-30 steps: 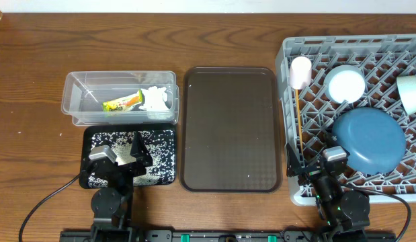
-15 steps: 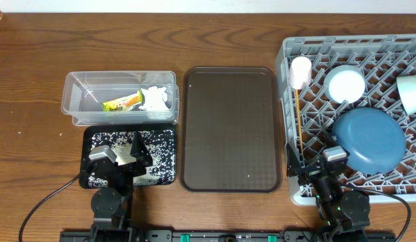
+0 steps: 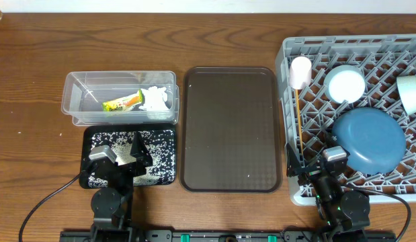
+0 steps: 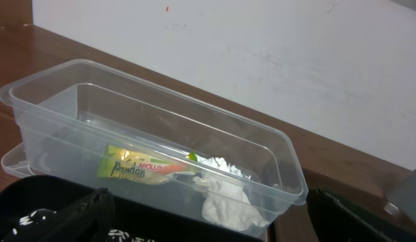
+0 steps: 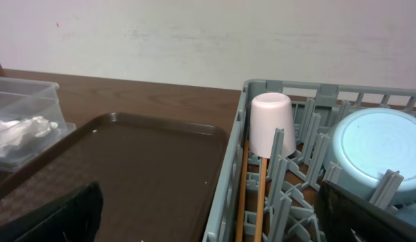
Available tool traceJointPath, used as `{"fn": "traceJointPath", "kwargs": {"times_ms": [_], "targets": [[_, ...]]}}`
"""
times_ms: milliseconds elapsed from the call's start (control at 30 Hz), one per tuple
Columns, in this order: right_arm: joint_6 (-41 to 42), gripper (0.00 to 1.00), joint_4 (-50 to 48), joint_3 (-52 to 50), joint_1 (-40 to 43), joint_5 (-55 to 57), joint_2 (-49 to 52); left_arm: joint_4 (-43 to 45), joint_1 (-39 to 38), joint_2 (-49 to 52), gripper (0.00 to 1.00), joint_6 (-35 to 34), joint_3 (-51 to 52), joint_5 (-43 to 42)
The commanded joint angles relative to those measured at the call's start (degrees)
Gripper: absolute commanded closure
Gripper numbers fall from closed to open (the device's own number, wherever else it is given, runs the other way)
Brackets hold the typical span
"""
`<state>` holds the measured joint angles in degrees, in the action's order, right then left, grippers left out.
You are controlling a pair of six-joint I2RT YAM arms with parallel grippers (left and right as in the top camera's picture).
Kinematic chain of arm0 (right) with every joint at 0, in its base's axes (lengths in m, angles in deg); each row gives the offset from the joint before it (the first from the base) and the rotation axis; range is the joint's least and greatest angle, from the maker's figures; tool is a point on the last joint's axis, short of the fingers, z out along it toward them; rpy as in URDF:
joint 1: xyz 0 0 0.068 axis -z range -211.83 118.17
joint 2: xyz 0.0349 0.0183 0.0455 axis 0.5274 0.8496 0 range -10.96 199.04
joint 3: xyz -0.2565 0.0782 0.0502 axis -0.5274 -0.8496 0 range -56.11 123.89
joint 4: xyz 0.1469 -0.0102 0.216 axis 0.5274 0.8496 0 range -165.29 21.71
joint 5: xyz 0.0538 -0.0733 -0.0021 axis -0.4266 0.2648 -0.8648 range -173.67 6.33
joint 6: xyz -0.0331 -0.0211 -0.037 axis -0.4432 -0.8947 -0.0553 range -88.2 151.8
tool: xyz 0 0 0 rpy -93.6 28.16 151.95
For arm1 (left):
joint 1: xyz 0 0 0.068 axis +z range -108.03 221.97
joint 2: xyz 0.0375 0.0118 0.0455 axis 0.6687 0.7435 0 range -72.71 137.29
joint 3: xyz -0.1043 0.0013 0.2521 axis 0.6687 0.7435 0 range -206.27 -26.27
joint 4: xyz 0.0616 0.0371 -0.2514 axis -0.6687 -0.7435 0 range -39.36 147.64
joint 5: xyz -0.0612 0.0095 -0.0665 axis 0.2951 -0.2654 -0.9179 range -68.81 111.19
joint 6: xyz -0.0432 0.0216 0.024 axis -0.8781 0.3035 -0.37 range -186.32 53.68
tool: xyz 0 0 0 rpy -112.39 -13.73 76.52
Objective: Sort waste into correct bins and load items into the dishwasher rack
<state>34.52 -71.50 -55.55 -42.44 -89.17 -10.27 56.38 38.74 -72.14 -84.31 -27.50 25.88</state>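
The grey dishwasher rack (image 3: 308, 195) at the right holds the dark-blue plate (image 3: 369, 140), a white bowl (image 3: 346, 84), the pale-green bowl (image 3: 412, 93), the pink cup (image 3: 300, 71) and two chopsticks (image 3: 298, 115). In the clear tub (image 3: 80, 87) lie the snack wrapper (image 3: 121, 102) and the white napkin (image 3: 156, 99). White grains are scattered over the black bin (image 3: 164, 138). My left gripper (image 3: 120, 165) is open over the black bin. My right gripper (image 3: 314, 169) is open at the rack's near left corner. The right wrist view shows the cup (image 5: 271, 125) and chopsticks (image 5: 259, 202); in the left wrist view lie wrapper (image 4: 137, 165) and napkin (image 4: 228, 198).
A large brown serving tray (image 3: 230, 128) lies between the bins and the rack, with nothing on it. Both arm bases stand at the table's near edge. Bare wooden table lies to the far left and along the back.
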Motion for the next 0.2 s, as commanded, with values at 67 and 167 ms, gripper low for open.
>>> {"fn": "traceJointPath", "kwargs": {"times_ms": [67,167], "targets": [[-0.68,0.01,0.04,-0.24,-0.17,0.57,-0.39,-2.38,-0.22,-0.35,0.05,0.17,1.01,0.92],[-0.68,0.01,0.04,-0.24,-0.17,0.57,-0.39,-2.38,-0.22,-0.35,0.06,0.17,1.01,0.92]]}}
